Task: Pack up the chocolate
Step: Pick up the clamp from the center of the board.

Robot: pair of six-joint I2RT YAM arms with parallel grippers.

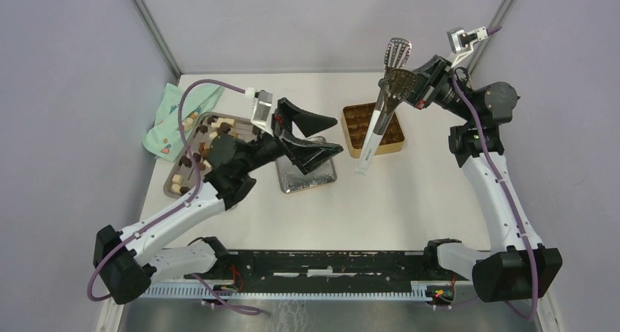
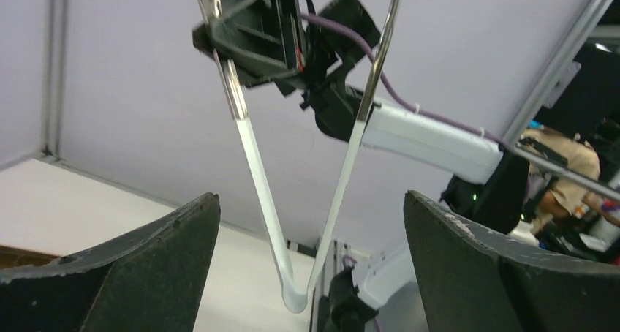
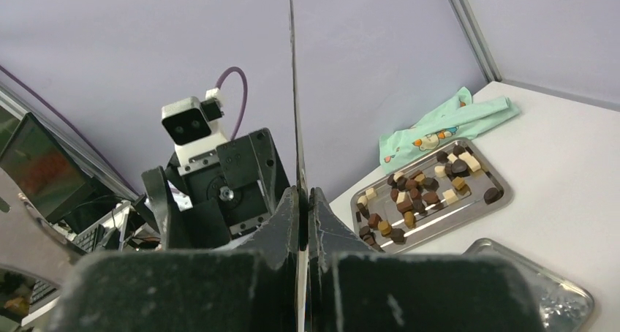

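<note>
Dark, mid-brown and cream chocolate chunks (image 1: 208,134) lie on a long steel tray (image 1: 175,180) at the left; they also show in the right wrist view (image 3: 420,189). The gold tin (image 1: 387,148) stands right of centre with its brown compartments empty. My right gripper (image 1: 408,85) is shut on the long metal tweezers (image 1: 374,131), which hang tilted over the tin with the joined end low; in the right wrist view the gripper (image 3: 303,194) pinches the tweezers (image 3: 292,91) edge-on. My left gripper (image 1: 336,132) is open and empty, facing the tweezers (image 2: 256,164), as the left wrist view (image 2: 311,197) shows.
A small steel tray (image 1: 307,177) lies under the left gripper, also in the right wrist view (image 3: 545,292). A mint patterned cloth (image 1: 172,120) lies at the back left beside the chocolate tray. Grey walls and metal posts close the back of the table.
</note>
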